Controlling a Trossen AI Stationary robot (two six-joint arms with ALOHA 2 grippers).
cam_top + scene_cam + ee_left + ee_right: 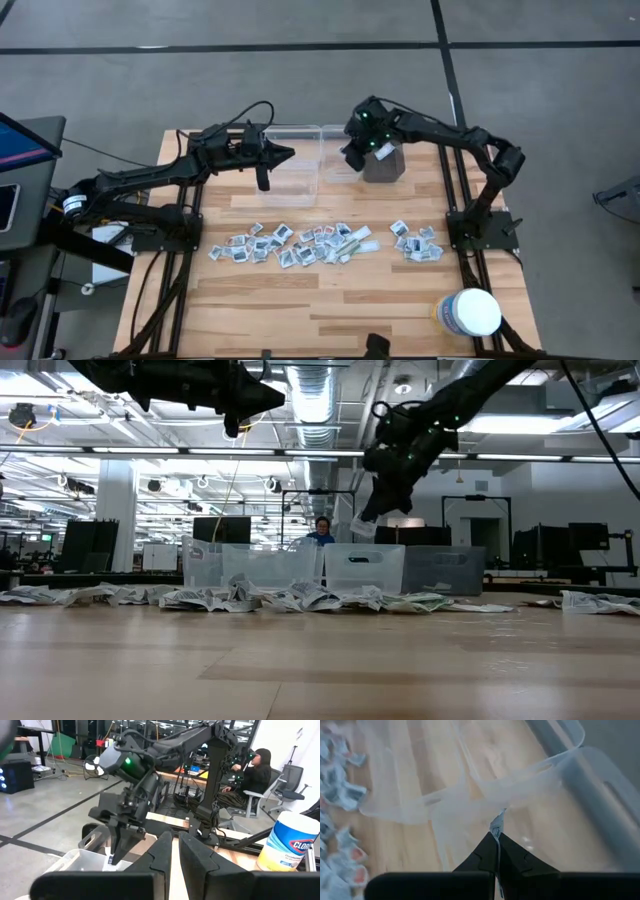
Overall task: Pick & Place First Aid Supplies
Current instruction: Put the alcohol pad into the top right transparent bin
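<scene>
The first aid supplies [300, 243] lie as small flat packets in a band across the middle of the table, with a smaller heap [417, 243] to its right. My right gripper [352, 160] hangs above the clear bins at the far side, shut on one small packet [496, 824]. That packet also shows in the low view [362, 528], just above the middle bin [365, 565]. My left gripper [278, 155] hovers level above the left clear bin [290, 175], pointing toward the right arm. Its fingers [165, 855] stand a narrow gap apart, with nothing between them. My right gripper pinches the packet by one edge [496, 833] between its two fingertips. The fingers slant down from the table's right. The packet sticks out past the tips edge-on, lifted clear above the clear bin's rim [520, 775].
Two clear bins and a grey bin [385, 165] stand side by side at the far edge. A white round tub [470, 312] stands at the near right corner. A person [255, 770] sits beyond the table. Bare wood lies along the near edge.
</scene>
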